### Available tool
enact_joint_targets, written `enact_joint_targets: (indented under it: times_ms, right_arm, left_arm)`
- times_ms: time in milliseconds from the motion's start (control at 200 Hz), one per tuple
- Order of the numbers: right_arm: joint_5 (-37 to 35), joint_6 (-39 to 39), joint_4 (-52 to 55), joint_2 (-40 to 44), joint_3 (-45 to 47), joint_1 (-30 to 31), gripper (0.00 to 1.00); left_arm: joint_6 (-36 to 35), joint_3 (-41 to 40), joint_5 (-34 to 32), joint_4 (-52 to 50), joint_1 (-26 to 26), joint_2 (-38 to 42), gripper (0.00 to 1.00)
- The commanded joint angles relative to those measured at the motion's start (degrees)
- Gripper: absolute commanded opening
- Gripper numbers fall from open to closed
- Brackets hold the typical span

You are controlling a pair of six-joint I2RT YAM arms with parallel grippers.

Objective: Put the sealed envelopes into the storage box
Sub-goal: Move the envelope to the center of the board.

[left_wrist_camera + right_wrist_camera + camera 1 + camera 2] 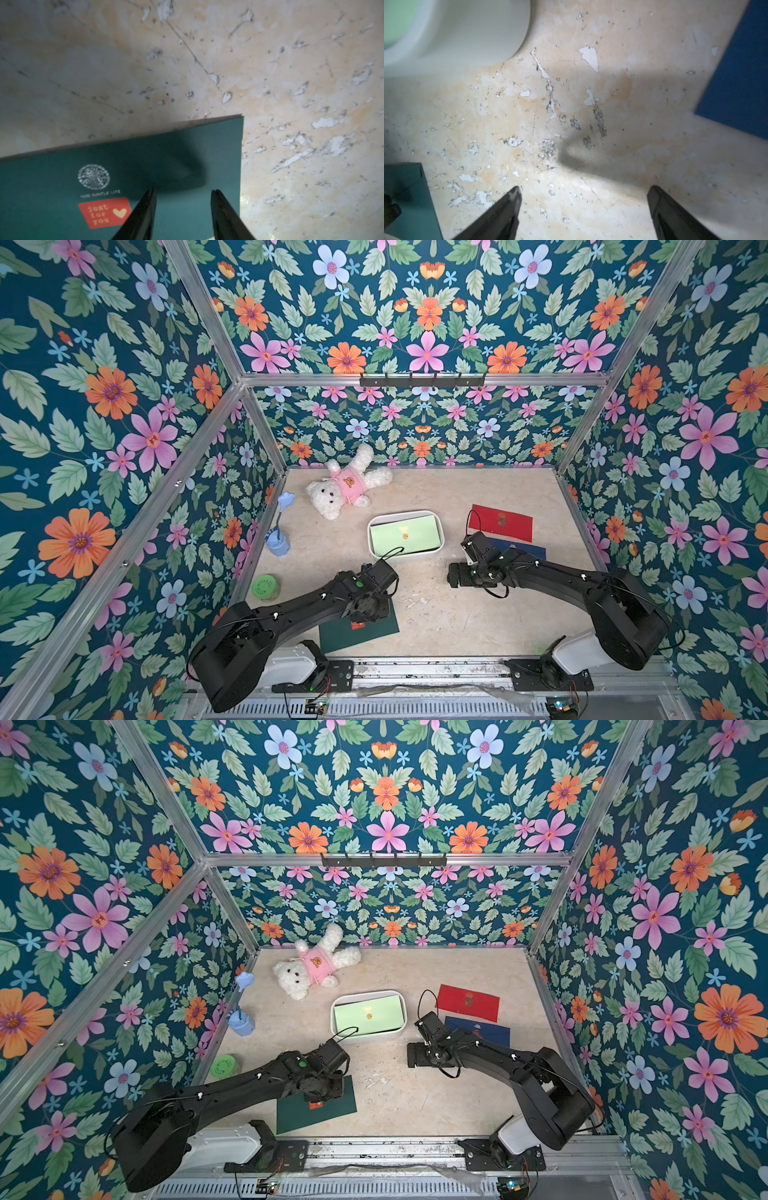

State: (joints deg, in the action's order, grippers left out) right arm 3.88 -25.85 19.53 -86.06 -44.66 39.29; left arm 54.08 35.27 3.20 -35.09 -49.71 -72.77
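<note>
Nearest, by the front edge of the bench (436, 614), a dark green envelope (357, 635) is seen lying flat, sealed with a red sticker (105, 213) lettered "just for you". The left jaws are held over it, just beside that sticker, and are spread part-way; nothing is pinched between the fingers (143, 214), and whether the paper is touched cannot be told.

Further in and to the right, the right jaws are spread wide over bare bench, with nothing held between their fingers (500, 212).

Just beyond them the storage box (415, 558) is set near the middle of the bench, and a light green envelope (390, 537) is seen lying inside it, seal upward. To the right of the box, a navy envelope (525, 549) is partly hidden by the right arm (540, 572), and a red envelope (500, 522) is laid just behind it.

Along the left wall a green-lidded jar (264, 587) and a blue cup with a flower (277, 543) are placed. Farthest back, a white teddy bear (340, 485) in a pink top is sprawled.
</note>
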Motion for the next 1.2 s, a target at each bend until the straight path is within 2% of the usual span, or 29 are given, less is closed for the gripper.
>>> enact_joint_targets:
  times_ms: [0, 250, 515, 665, 940, 1065, 1195]
  right_arm:
    - [0.1, 0.4, 0.1, -0.3, -0.3, -0.3, 0.96]
    - [1.4, 0.2, 0.4, 2.3, 2.4, -4.5, 0.95]
    - [2.5, 2.2, 2.4, 4.7, 3.5, -6.7, 0.94]
    - [3.7, 2.4, 2.3, 4.8, 3.9, -6.8, 0.93]
    - [7.2, 1.0, 0.8, 4.9, 3.6, -5.5, 0.90]
    - [7.8, -1.7, -0.4, 4.0, 2.4, -0.9, 0.90]
    - [7.2, -4.8, -0.9, 2.2, 0.8, 3.5, 0.91]
  left_arm:
    - [2.9, -0.5, 1.9, 4.2, -1.3, -1.5, 0.50]
    - [4.1, 0.4, 4.9, 12.1, -4.9, -8.4, 0.49]
    - [4.0, 9.7, 8.2, 18.6, -7.6, -18.5, 0.49]
    - [3.9, 14.9, 9.5, 19.7, -8.7, -21.3, 0.48]
    - [0.3, 19.0, 5.5, 11.2, -7.4, -14.8, 0.50]
    - [-1.6, 16.7, 3.7, 7.2, -5.5, -11.2, 0.51]
    - [-3.0, 10.6, 3.6, 5.0, -1.5, -6.9, 0.51]
